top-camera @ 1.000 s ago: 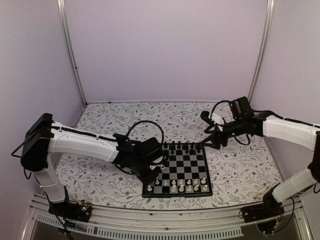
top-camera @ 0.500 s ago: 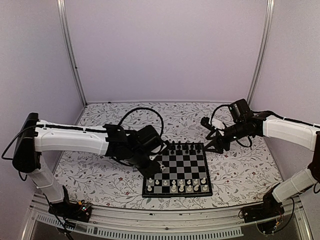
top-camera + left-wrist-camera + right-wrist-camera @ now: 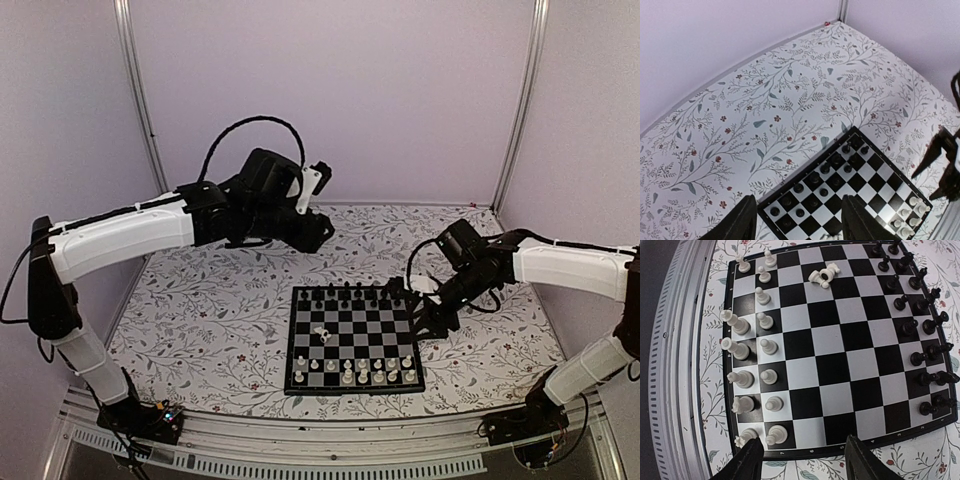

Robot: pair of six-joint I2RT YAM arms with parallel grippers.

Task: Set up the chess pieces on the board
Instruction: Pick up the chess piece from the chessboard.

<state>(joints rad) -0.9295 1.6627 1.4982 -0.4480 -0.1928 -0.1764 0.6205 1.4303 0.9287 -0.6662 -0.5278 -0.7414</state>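
The board lies on the floral cloth near the front. Black chess pieces stand in its two far rows and cream-white pieces in its two near rows. Two white pieces lie toppled on the left middle squares, also in the right wrist view. My left gripper is raised high behind the board, open and empty, looking down on the black rows. My right gripper is low at the board's right edge, open and empty, just outside the border.
A metal rail runs along the table's near edge. Purple walls and two metal posts close in the back and sides. The right arm's dark fingers show at the right of the left wrist view.
My left gripper has lifted off the board's left side and swung up and back. Two white pieces now lie toppled there. My right gripper has come down to the board's right edge.
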